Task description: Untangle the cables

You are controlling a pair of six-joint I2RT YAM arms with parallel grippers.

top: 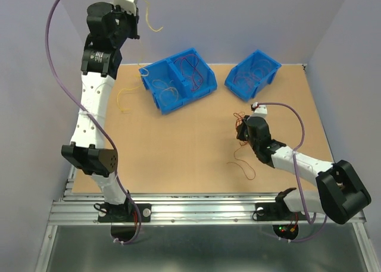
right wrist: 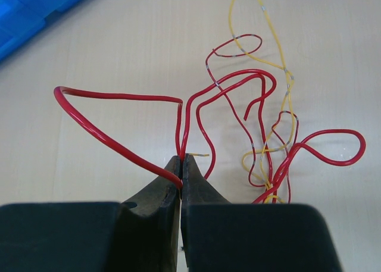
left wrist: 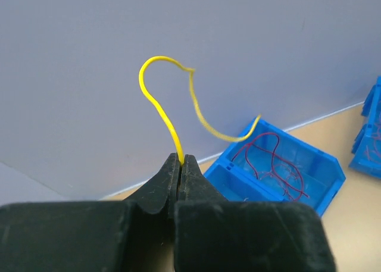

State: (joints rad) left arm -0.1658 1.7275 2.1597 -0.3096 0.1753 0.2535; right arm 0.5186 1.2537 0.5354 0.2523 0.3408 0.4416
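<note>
Left gripper [left wrist: 180, 160]: clamped on a thin yellow wire [left wrist: 168, 126] — it curls above the tips.
Right gripper [right wrist: 181, 163]: clamped on a thin red wire [right wrist: 101, 138] — red-and-yellow wire tangle [right wrist: 268, 135] just right.

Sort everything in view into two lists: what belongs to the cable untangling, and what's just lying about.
Job: yellow cable pinched in left gripper; red cable pinched in right gripper; red-yellow tangle on the table; divided blue bin; plain blue bin.
Lying about: purple arm cable.

Bright, even light with faint, soft shadows on the worktop [top: 190, 147]. Close-up fingers [right wrist: 156, 194] look slightly blurred; beyond them, sharp.
</note>
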